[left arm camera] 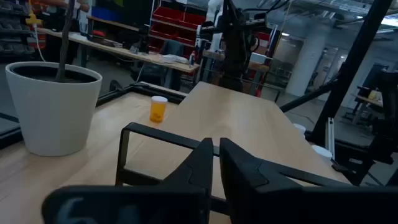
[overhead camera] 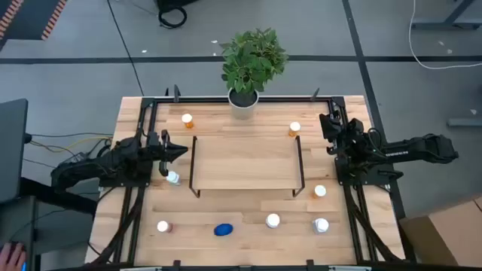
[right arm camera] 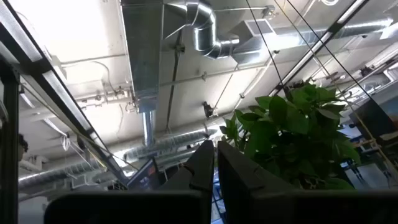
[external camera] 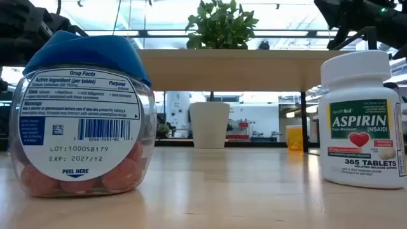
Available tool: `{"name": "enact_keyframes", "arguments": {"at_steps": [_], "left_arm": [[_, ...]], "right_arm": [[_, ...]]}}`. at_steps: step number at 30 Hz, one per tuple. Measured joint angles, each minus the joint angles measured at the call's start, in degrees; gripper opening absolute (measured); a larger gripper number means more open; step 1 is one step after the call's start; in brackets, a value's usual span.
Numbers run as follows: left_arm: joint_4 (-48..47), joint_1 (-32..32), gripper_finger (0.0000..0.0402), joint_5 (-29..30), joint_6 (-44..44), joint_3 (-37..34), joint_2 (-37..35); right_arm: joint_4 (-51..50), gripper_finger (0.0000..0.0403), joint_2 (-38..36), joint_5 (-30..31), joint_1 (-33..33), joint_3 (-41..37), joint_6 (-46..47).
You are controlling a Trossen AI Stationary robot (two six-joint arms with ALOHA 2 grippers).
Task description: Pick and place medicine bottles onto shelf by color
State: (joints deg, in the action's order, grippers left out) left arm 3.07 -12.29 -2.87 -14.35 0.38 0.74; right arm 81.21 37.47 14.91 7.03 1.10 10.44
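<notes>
The light-wood shelf (overhead camera: 245,162) with black rails stands mid-table. Several medicine bottles stand around it: orange ones (overhead camera: 187,120) (overhead camera: 294,129) (overhead camera: 320,191), white ones (overhead camera: 172,178) (overhead camera: 273,220) (overhead camera: 321,225), a dark reddish one (overhead camera: 163,226) and the blue oval one (overhead camera: 223,229). In the low view the blue one (external camera: 82,121) and an aspirin bottle (external camera: 362,121) rest on their bases. My left gripper (overhead camera: 183,150) is shut and empty beside the shelf's left rail. My right gripper (overhead camera: 327,126) is shut and empty, tipped upward right of the shelf.
A white plant pot (overhead camera: 243,99) with a green plant stands at the table's far edge, behind the shelf; it also shows in the left wrist view (left arm camera: 53,106). A black frame runs around the tabletop (overhead camera: 143,105). A hand shows at the lower left corner (overhead camera: 11,252).
</notes>
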Motion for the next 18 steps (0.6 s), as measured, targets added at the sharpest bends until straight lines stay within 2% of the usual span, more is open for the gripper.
{"name": "enact_keyframes", "arguments": {"at_steps": [18], "left_arm": [[0.00, 0.02, 0.0034, 0.00, 0.00, 0.00, -0.01]], "right_arm": [[-0.02, 0.0028, 0.00, -0.02, 0.02, 0.00, 0.00]]}}
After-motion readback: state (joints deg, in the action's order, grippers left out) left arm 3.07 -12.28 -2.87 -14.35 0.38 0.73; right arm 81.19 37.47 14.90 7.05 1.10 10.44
